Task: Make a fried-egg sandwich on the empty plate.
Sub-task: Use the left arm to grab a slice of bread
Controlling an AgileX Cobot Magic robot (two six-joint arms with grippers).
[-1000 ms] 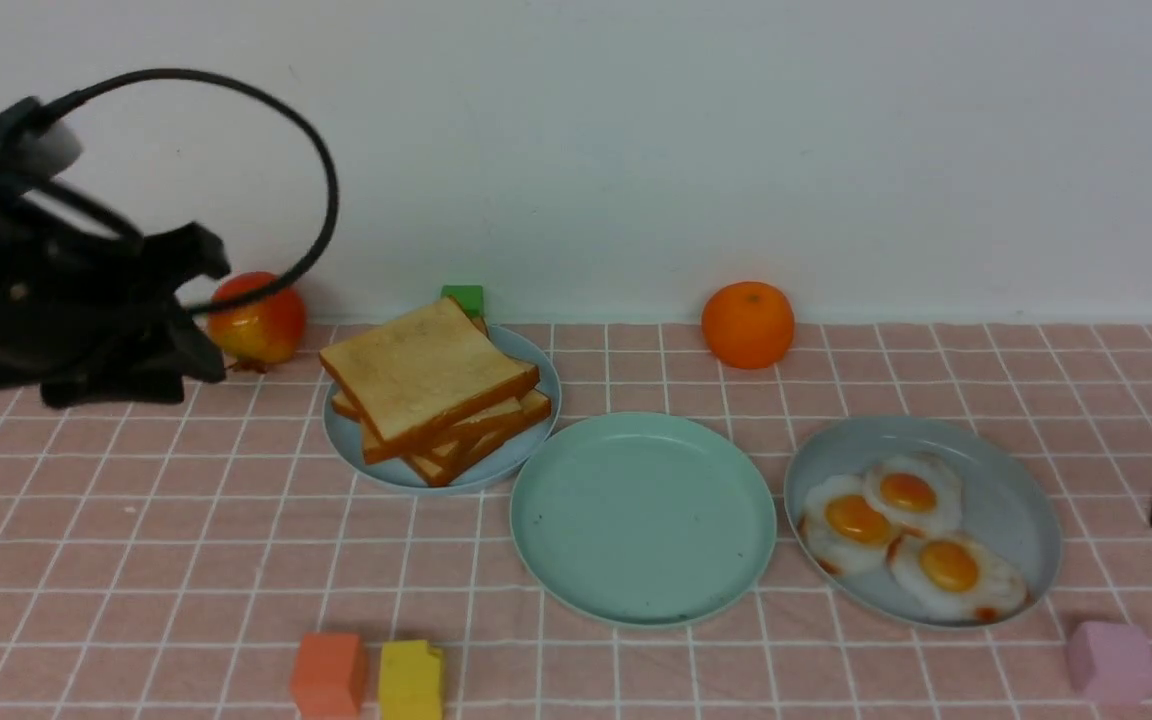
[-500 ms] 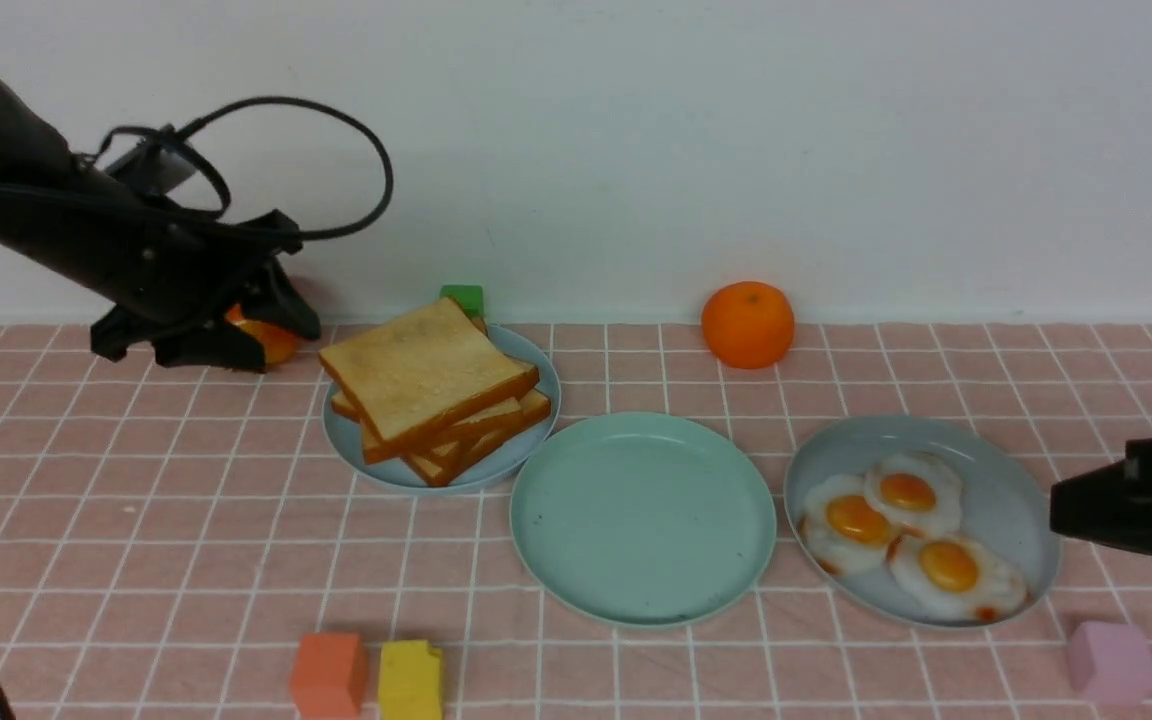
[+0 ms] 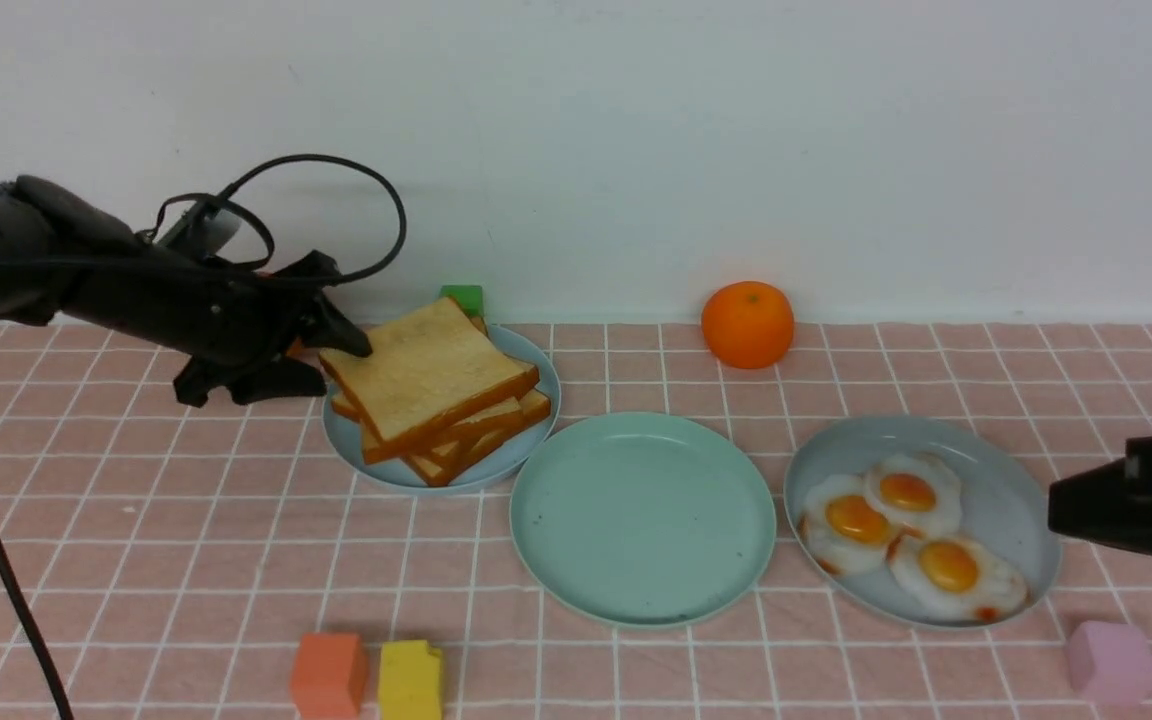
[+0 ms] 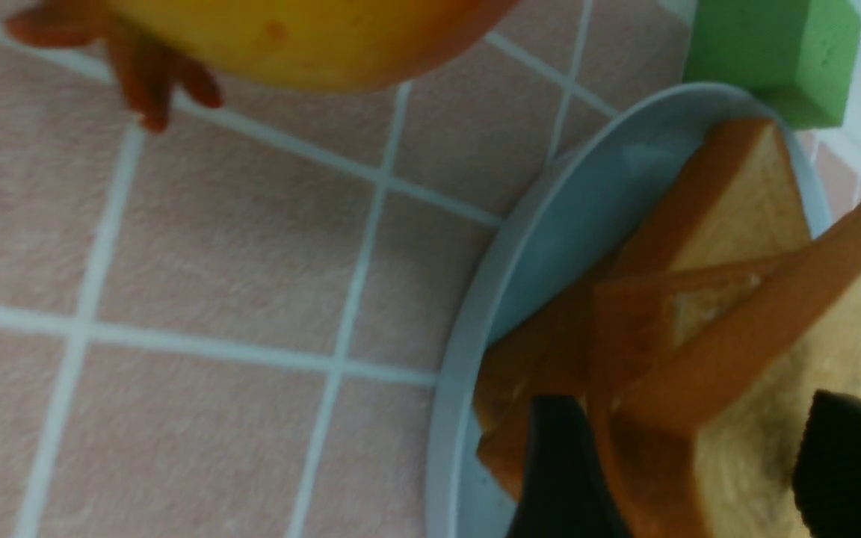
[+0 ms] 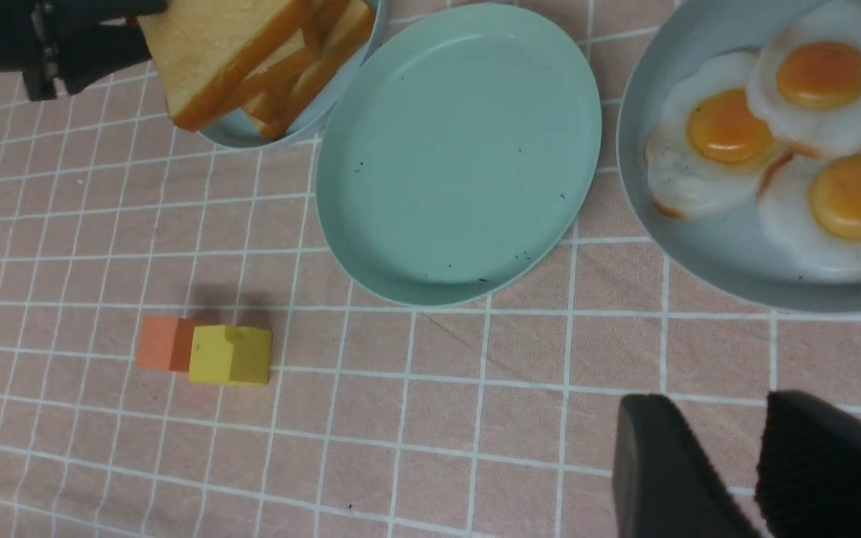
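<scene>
1. The left arm reaches in low and almost level from the left, bringing the left gripper (image 3: 336,365) to the left corner of the toast stack (image 3: 431,385) on the blue-grey round plate (image 3: 526,440).
2. Its jaws stand wide apart, one finger over the top slice's corner and the other lower, beside the stack's edge. They are not clamped on it.
3. The right arm is held well up at the right edge. The right gripper (image 5: 722,407) points toward the oval plate (image 3: 1016,480) of fried eggs (image 3: 886,510), with its jaws slightly parted and nothing between them.
4. The empty plate (image 3: 643,520) lies between the two other plates, just beside each.
</scene>
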